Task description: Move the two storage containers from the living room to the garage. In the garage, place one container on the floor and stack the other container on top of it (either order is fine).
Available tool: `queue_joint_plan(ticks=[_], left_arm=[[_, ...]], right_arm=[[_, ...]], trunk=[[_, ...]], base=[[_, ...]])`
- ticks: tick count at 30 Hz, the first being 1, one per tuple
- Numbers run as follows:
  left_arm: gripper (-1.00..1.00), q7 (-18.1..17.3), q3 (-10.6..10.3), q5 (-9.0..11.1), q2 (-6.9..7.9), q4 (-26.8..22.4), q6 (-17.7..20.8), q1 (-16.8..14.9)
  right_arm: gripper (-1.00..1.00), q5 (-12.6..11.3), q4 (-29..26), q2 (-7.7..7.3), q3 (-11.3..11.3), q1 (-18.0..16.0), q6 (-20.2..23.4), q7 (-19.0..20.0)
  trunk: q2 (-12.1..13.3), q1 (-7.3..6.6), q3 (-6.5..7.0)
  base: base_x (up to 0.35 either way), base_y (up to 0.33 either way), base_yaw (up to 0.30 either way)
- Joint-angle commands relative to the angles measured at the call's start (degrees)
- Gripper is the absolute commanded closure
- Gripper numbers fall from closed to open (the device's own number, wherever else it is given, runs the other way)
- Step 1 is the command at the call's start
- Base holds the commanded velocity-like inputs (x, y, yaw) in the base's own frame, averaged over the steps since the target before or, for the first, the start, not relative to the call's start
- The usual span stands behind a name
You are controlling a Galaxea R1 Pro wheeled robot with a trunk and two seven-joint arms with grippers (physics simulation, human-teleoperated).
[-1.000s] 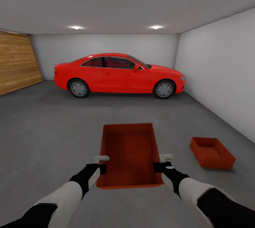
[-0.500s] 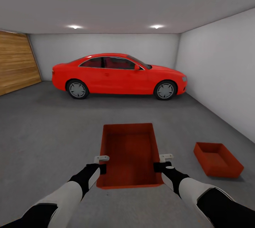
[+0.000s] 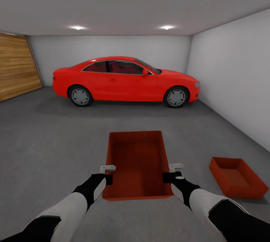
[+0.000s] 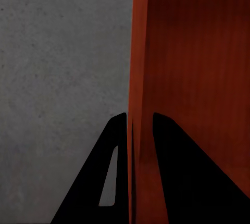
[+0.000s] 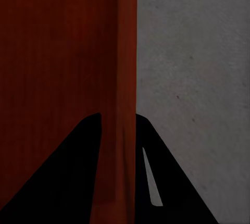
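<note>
I am in the garage, holding an orange-red storage container (image 3: 137, 163) in front of me above the dark grey floor (image 3: 56, 140). My left gripper (image 3: 107, 174) is shut on its left wall (image 4: 136, 78), one finger on each side. On its right wall (image 5: 126, 78) my right gripper (image 3: 169, 173) is shut the same way. The second storage container (image 3: 237, 177) rests on the floor at the lower right, close to the pale wall.
A red car (image 3: 125, 80) is parked across the far end of the garage. A wooden plank door (image 3: 17, 65) fills the left wall. The pale grey right wall (image 3: 236, 77) runs close beside the container on the floor.
The whole head view has shifted: the container on the floor slid right and lower in the picture, and the car drifted slightly. The held container and both arms keep their place in view.
</note>
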Motion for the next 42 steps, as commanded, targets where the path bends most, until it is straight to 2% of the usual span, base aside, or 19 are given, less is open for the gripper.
queue_joint_plan(ticks=[1,42], left_arm=[[1.0,0.9,-0.4,-1.7,0.14,-0.3,0.0,0.0],[1.0,0.9,-0.4,-1.7,0.14,-0.3,-0.1,0.0]], right_arm=[[1.0,-1.1,1.2,0.0,-0.9,-0.1,-0.3,-0.3],[1.0,-1.1,1.2,0.0,-0.9,-0.1,-0.3,-0.3]], trunk=[[-0.1,0.07,-0.12],[-0.1,0.07,-0.12]], base=[[0.323,0.0,0.0],[0.323,0.0,0.0]])
